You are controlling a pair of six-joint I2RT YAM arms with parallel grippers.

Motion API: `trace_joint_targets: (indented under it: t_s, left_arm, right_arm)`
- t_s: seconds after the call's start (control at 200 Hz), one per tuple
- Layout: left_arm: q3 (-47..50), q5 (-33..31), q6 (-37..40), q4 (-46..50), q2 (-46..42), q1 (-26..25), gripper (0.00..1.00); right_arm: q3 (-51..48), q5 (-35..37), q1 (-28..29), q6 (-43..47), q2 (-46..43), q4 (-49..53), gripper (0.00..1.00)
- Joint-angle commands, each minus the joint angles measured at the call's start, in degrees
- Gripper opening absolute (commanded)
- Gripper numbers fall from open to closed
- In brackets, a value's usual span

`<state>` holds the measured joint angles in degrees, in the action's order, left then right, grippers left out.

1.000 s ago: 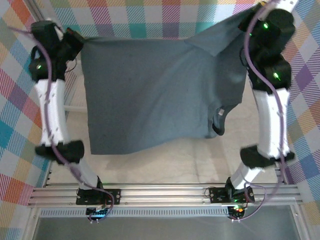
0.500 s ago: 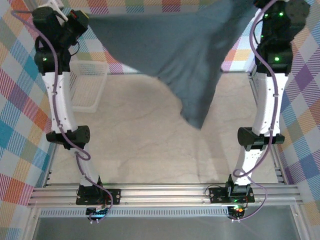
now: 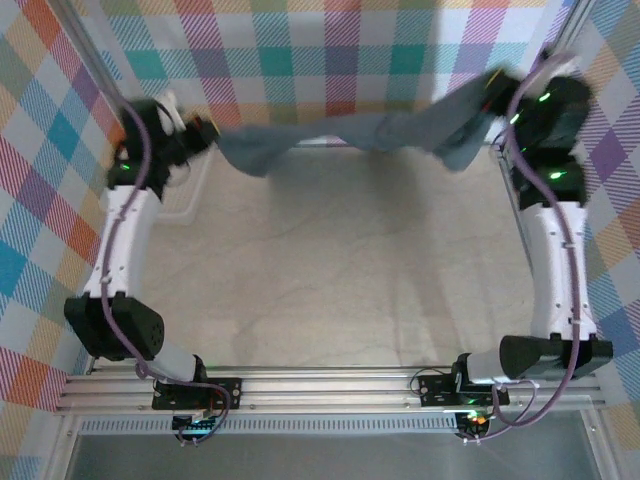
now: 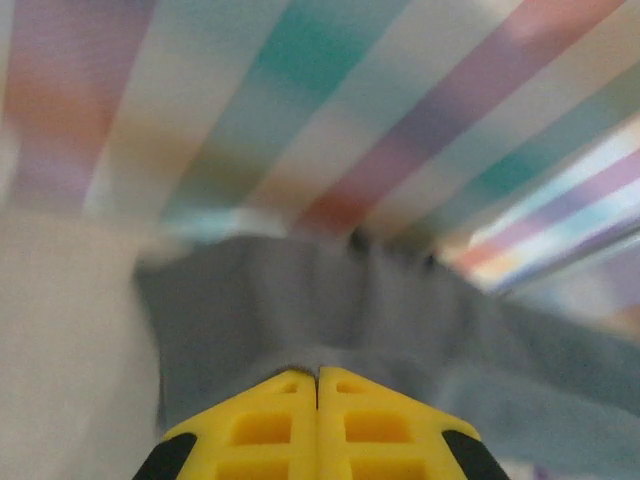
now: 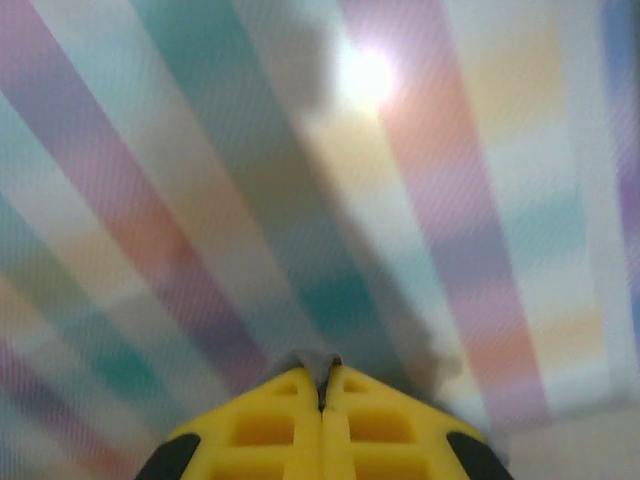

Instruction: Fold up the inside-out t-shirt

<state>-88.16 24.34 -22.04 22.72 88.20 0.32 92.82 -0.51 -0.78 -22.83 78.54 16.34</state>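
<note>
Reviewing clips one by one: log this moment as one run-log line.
left gripper: shut on t-shirt | right gripper: shut on t-shirt | t-shirt: bunched, strung between both grippers

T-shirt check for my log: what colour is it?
The t-shirt is slate blue-grey; top external view.

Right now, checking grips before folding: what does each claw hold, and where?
Both hold the t-shirt, stretched between them: left claw at one end, right claw at the other.
</note>
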Motion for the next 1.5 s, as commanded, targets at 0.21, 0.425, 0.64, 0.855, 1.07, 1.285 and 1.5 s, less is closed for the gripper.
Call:
trace_joint_targets:
  t_s: [0.21,0.425,0.64,0.855,1.07,1.285,1.5]
  left_arm:
    - [33.54,-7.45,-3.6,-9.38,-7.31,-3.22,0.0]
    - [37.97,-14.19,-4.09,-1.78,-12.49,-3.22,0.0]
    - [41.79,-21.47,-5.36,11.53,-29.09,-3.29,0.02]
    - [47.76,-22.09,-7.6,14.32,-47.35,-3.22,0.48]
    - [37.33,-14.3,-3.48,6.81,-36.06,-5.39,0.63]
    - [19.82,-22.11,-3.99,1.74,-2.32,-14.56,0.45]
    - [-5.09,-27.31,-9.78,8.95,27.77,-11.87,0.0]
  right_arm:
    - [-40.5,-5.06,-0.17,-22.73,-3.72,0.17,0.0]
    - [-48.6,2.04,-0.18,-35.41,-15.18,11.62,0.0]
    - [-53.63,13.94,0.16,-46.28,-46.42,41.15,0.0]
    - [-54.54,6.02,0.14,-42.39,-68.15,41.2,0.56]
    - [-51.31,-2.56,0.14,-24.36,-55.06,17.43,0.79]
    - [-41.1,-11.52,0.16,-15.95,-14.31,4.27,0.56]
    - [-33.24,-6.85,0.04,-20.5,11.73,4.15,0.0]
